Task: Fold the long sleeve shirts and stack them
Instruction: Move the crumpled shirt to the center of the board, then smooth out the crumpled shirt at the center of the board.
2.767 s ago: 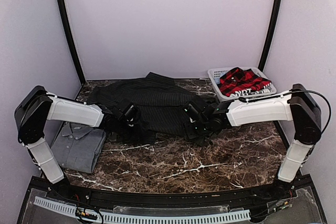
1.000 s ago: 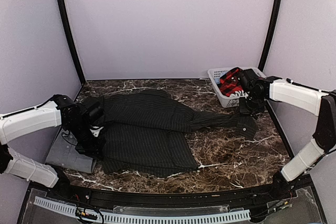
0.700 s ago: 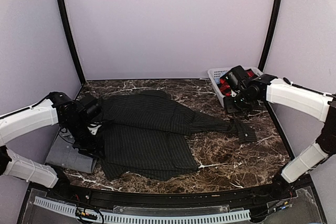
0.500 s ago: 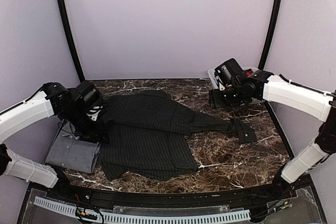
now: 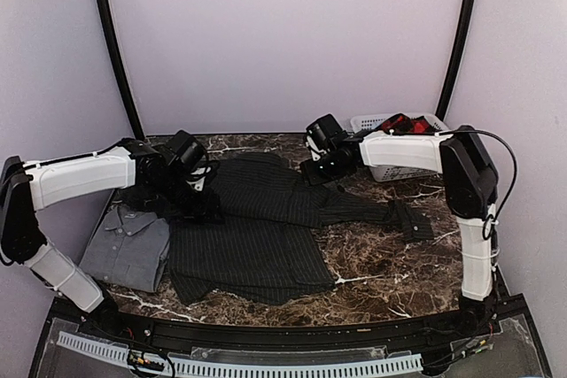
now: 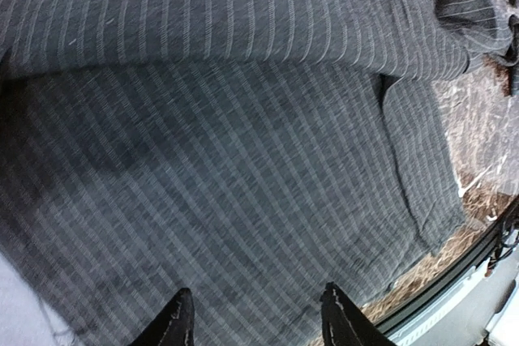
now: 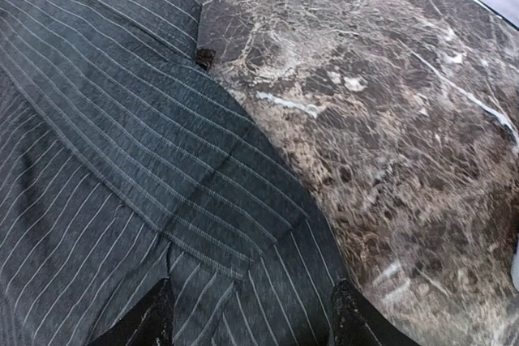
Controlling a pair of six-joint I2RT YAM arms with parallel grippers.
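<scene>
The black pinstriped long sleeve shirt lies spread flat across the middle of the table, one sleeve stretched right to a cuff. A grey shirt lies folded at the left front, partly under the black one. The red-and-black plaid shirt sits in the basket. My left gripper hovers open over the black shirt's left part; in the left wrist view its jaws stand apart above striped cloth. My right gripper hangs open over the shirt's far edge, holding nothing.
A white slatted basket stands at the back right corner, behind my right forearm. Brown marble tabletop shows at the right and front. Black frame posts rise at both back corners.
My left gripper has opened and let go of the black shirt. My left arm swung back and right over the shirt; my right arm moved left from the basket to the shirt's far edge.
</scene>
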